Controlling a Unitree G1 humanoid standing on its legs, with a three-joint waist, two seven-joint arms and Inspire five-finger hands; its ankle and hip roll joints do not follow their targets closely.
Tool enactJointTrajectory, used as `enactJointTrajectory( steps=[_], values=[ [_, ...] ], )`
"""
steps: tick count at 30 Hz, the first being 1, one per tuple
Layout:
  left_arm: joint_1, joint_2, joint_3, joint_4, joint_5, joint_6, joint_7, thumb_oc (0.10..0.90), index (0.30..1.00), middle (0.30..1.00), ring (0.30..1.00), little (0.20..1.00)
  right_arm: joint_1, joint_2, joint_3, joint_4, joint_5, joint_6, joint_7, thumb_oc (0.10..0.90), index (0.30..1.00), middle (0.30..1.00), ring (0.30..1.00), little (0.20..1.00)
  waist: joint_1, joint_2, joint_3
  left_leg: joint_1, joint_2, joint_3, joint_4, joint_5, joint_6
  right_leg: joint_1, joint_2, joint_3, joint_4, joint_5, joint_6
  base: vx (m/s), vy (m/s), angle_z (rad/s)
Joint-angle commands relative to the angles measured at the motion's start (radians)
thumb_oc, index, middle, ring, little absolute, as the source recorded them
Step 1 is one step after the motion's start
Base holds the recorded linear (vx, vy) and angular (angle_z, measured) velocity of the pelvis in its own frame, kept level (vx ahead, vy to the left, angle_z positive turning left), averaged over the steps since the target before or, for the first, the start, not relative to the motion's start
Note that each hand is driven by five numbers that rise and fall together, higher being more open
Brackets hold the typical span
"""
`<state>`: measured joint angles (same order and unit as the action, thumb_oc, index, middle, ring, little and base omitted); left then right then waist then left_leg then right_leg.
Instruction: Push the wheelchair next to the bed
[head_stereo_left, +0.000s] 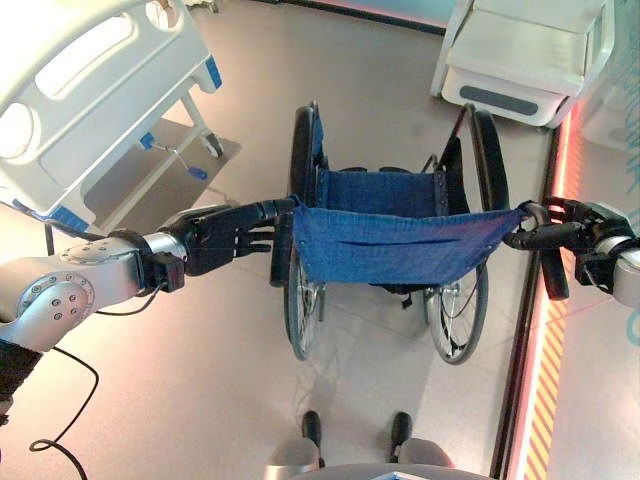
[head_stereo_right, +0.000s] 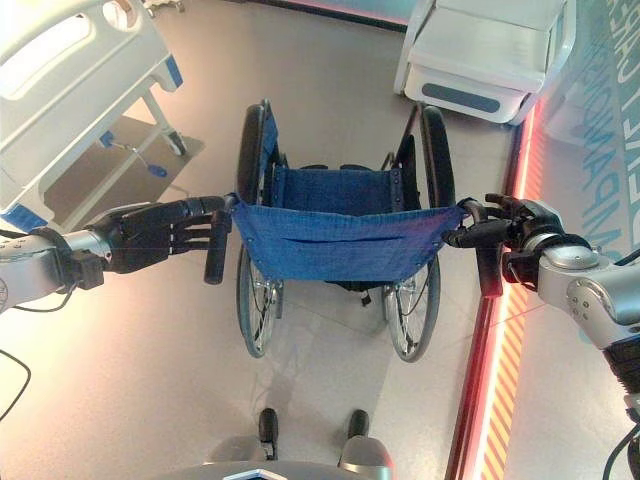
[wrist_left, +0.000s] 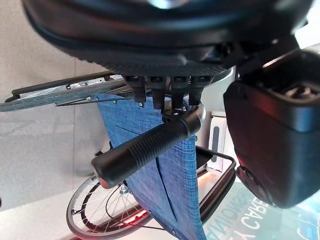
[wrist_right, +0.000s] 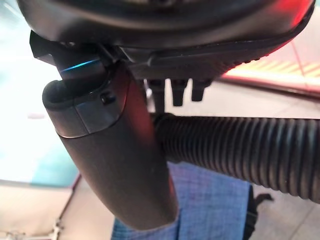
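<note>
Below, the wheelchair (head_stereo_left: 385, 235) stands in the aisle, well apart from the bed (head_stereo_left: 85, 90) (up and to the left). Left hand (head_stereo_right: 150, 238) rests straight fingers against its handle; right hand (head_stereo_right: 505, 228) does likewise against the other. Push evenly, steering leftward.

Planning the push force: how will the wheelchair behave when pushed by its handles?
The wheelchair should roll easily on its large spoked wheels. Its cloth backrest looks floppy, so push through the ribbed grips under the left hand and right hand.
</note>
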<state>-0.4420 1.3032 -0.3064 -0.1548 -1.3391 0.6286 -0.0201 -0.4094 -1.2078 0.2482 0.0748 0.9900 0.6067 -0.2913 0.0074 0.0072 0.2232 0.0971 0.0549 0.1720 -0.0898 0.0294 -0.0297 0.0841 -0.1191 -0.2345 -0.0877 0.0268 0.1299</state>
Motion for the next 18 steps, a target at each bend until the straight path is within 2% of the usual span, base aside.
enactJointTrajectory(
  steps=[1,4,7,11,15,18],
  values=[
    [-0.115,0.038,-0.028,-0.04,0.011,-0.073,-0.123,0.8,0.9,0.9,0.9,0.9,-0.156,-0.102,0.055,0.029,-0.029,-0.027,0.004,0.8,0.9,0.9,0.9,0.9,-0.015,-0.01,-0.09,-0.022,-0.012,0.042,0.014,-0.003,-0.023,-0.008,0.006,-0.008,0.017,0.012,0.019,0.0,0.0,0.0],
    [-0.164,0.051,-0.07,-0.016,0.103,-0.11,-0.119,0.8,0.9,0.9,0.9,0.9,-0.206,-0.08,0.111,0.051,-0.028,-0.022,-0.007,0.8,0.9,0.9,0.9,0.9,-0.012,-0.005,-0.088,-0.022,-0.014,0.039,0.013,-0.002,-0.024,-0.006,0.008,-0.011,0.017,0.01,0.018,0.0,0.0,0.0],
    [-0.178,0.065,-0.072,-0.003,0.141,-0.114,-0.123,0.8,0.9,0.9,0.9,0.9,-0.215,-0.079,0.12,0.056,-0.024,-0.02,-0.011,0.8,0.9,0.9,0.9,0.9,-0.01,-0.004,-0.086,-0.023,-0.014,0.039,0.015,-0.002,-0.024,-0.006,0.007,-0.013,0.018,0.009,0.016,0.0,0.0,0.0],
    [-0.193,0.106,-0.059,0.029,0.225,-0.108,-0.162,0.8,0.9,0.9,0.9,0.9,-0.229,-0.093,0.116,0.064,-0.007,-0.01,-0.01,0.8,0.9,0.9,0.9,0.9,-0.005,0.002,-0.074,-0.033,-0.013,0.036,0.018,0.002,-0.026,-0.011,0.004,-0.023,0.023,0.008,0.014,-0.05,-0.006,0.01],
    [-0.183,0.144,-0.033,0.074,0.291,-0.155,-0.22,0.8,0.9,0.9,0.9,0.9,-0.236,-0.101,0.106,0.068,0.003,-0.013,-0.004,0.8,0.9,0.9,0.9,0.9,0.003,0.01,-0.062,-0.04,-0.016,0.031,0.018,0.003,-0.025,-0.013,0.001,-0.034,0.026,0.006,0.011,-0.05,-0.004,0.02],
    [-0.175,0.154,-0.018,0.083,0.302,-0.173,-0.225,0.8,0.9,0.9,0.9,0.9,-0.238,-0.099,0.104,0.069,0.006,-0.012,0.003,0.8,0.9,0.9,0.9,0.9,0.005,0.015,-0.062,-0.04,-0.015,0.028,0.018,0.004,-0.026,-0.011,-0.001,-0.041,0.027,0.004,0.011,-0.02,-0.012,0.07]
  ],
)
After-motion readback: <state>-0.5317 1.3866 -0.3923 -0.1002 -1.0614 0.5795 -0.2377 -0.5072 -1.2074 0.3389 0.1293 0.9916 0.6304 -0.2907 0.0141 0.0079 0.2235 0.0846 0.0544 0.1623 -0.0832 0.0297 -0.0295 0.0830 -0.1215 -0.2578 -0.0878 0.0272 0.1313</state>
